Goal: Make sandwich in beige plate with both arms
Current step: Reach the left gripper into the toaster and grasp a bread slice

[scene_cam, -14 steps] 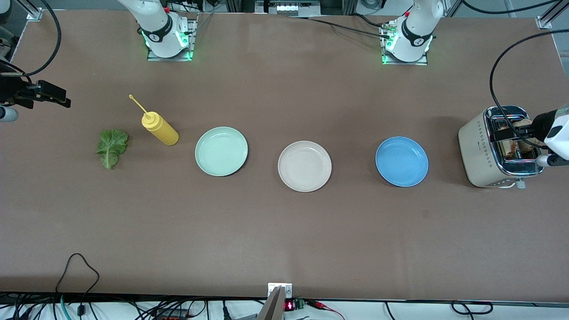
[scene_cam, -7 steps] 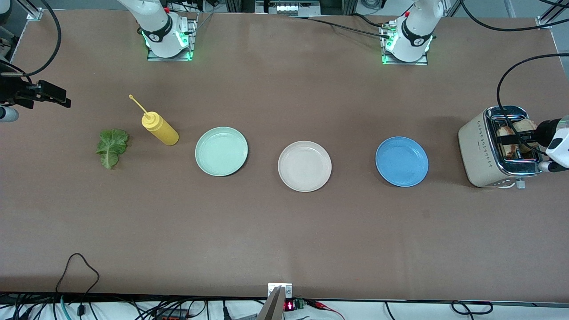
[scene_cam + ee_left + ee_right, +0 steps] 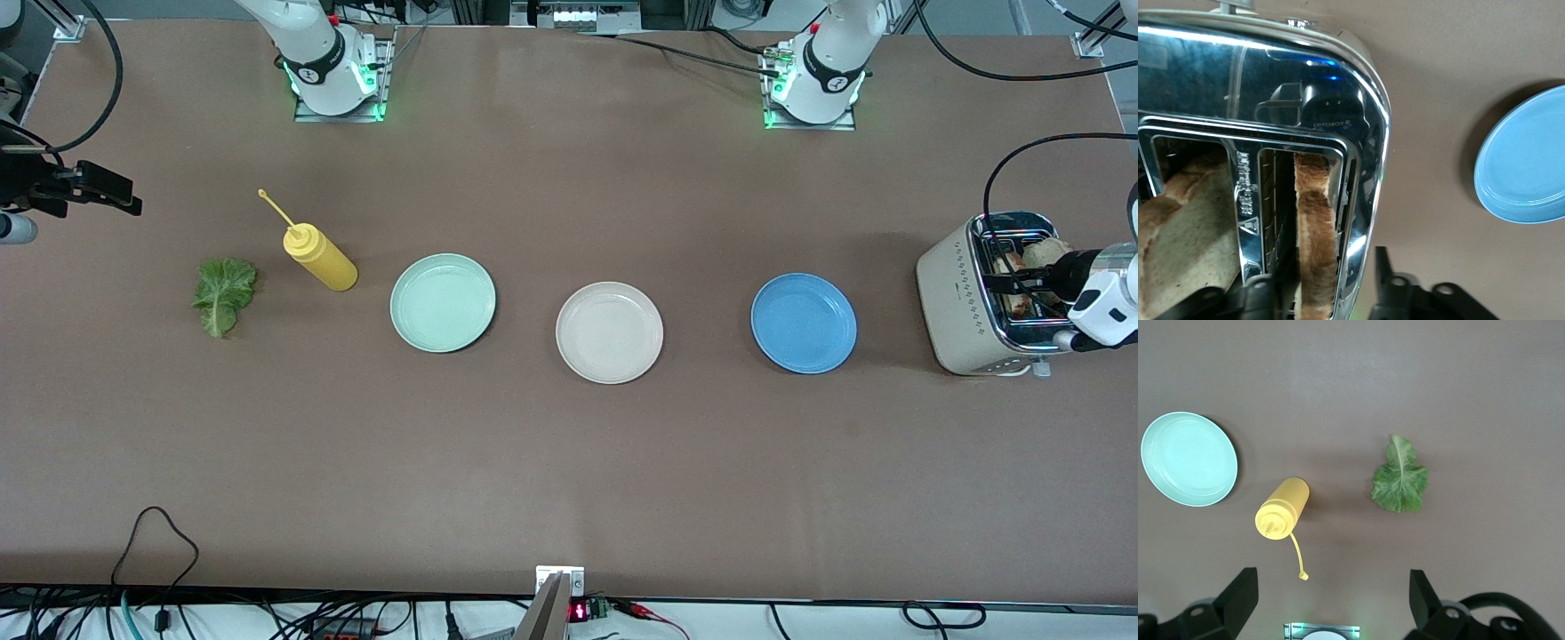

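Brown matting covers the table [image 3: 569, 462]. At its nine o'clock end, the right arm's end, the right gripper [image 3: 111, 191] hangs idle above the table edge. The right wrist view shows its two fingers [image 3: 1238, 600] spread wide apart with nothing between them.

A green lettuce leaf [image 3: 222, 295] lies flat on the table. A yellow squeeze bottle [image 3: 322, 260] lies at about two o'clock from it, its thin nozzle pointing toward ten o'clock.

Three plates follow in a row. The mint-green plate [image 3: 443, 302] comes first. The beige plate [image 3: 610, 332] sits at the table's middle, slightly nearer the front camera. The blue plate [image 3: 804, 323] lies toward three o'clock.

At the left arm's end stands a cream and chrome toaster [image 3: 956, 302] with bread slices [image 3: 1045, 252] in its slots. The left gripper [image 3: 1022, 283] is over the toaster. In the left wrist view its fingers [image 3: 1261, 297] stand apart on either side of one upright slice [image 3: 1315, 240], with gaps showing on both sides. A second slice [image 3: 1185, 220] fills the neighbouring slot.
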### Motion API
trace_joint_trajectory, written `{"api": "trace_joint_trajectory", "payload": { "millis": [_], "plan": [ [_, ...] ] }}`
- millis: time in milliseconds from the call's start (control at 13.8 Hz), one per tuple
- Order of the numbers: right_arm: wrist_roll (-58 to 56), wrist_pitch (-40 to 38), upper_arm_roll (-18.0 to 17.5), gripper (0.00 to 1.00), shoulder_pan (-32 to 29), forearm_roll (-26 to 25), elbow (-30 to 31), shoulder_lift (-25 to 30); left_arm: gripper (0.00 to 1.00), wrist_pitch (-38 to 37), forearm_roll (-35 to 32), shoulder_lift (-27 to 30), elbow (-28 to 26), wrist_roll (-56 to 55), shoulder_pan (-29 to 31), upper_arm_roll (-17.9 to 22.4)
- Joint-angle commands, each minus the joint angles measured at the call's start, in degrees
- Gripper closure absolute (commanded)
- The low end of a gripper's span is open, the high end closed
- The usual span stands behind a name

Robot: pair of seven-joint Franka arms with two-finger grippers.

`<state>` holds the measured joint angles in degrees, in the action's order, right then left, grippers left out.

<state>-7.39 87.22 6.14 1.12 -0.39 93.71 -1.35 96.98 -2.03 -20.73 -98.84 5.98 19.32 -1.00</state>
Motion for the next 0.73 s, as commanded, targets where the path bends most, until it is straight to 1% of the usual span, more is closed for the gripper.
{"api": "trace_joint_trajectory", "payload": {
  "millis": [0, 218, 363, 581, 654],
  "plan": [
    [0.36, -0.82, -0.16, 0.00, -0.33, 0.04, -0.90, -0.32, 1.00, -2.04, -0.78, 0.42, 0.57, 0.26, 0.10, -0.32],
    [0.27, -0.82, -0.25, 0.00, -0.33, 0.04, -0.90, -0.41, 1.00, -3.81, -1.13, 1.30, 1.71, 0.87, 0.10, -0.67],
    [0.36, -0.82, -0.16, 0.00, -0.33, 0.04, -0.90, -0.41, 1.00, -5.73, -1.04, 1.65, 4.60, 2.62, 0.10, -0.76],
    [0.27, -0.82, -0.16, 0.00, -0.33, 0.04, -0.90, -0.41, 1.00, -12.31, -1.04, 1.66, 12.50, 3.86, -0.59, -1.20],
    [0.36, -0.82, -0.16, 0.00, -0.33, 0.04, -0.90, -0.41, 1.00, -14.69, -0.78, 1.66, 14.79, 3.77, -1.21, -2.50]
  ]
}}
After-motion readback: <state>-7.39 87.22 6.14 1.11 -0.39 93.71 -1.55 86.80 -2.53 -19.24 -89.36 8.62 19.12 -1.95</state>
